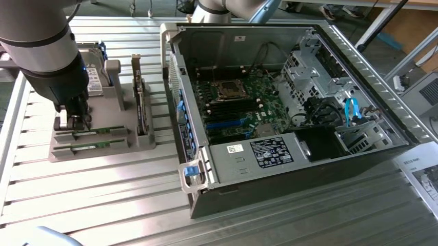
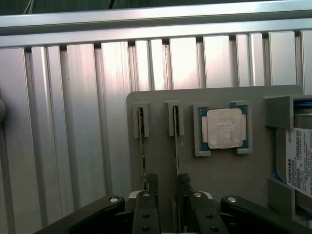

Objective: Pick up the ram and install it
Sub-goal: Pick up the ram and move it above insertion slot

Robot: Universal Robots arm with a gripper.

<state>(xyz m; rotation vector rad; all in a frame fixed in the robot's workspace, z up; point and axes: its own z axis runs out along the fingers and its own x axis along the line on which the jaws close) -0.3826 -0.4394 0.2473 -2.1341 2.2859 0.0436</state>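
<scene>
Hovering over 2 ram sticks point(image 2: 176, 141) w/ gripper point(image 2: 167, 180) spread

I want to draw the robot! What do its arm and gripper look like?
The arm is a thick round tube, silver-grey with black bands. The gripper is black, with jointed links, shiny round bolts and two narrow dark fingers.

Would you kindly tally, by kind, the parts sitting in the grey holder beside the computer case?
ram: 2
CPU: 1
hard drive: 1
card: 1
Total: 5
</scene>
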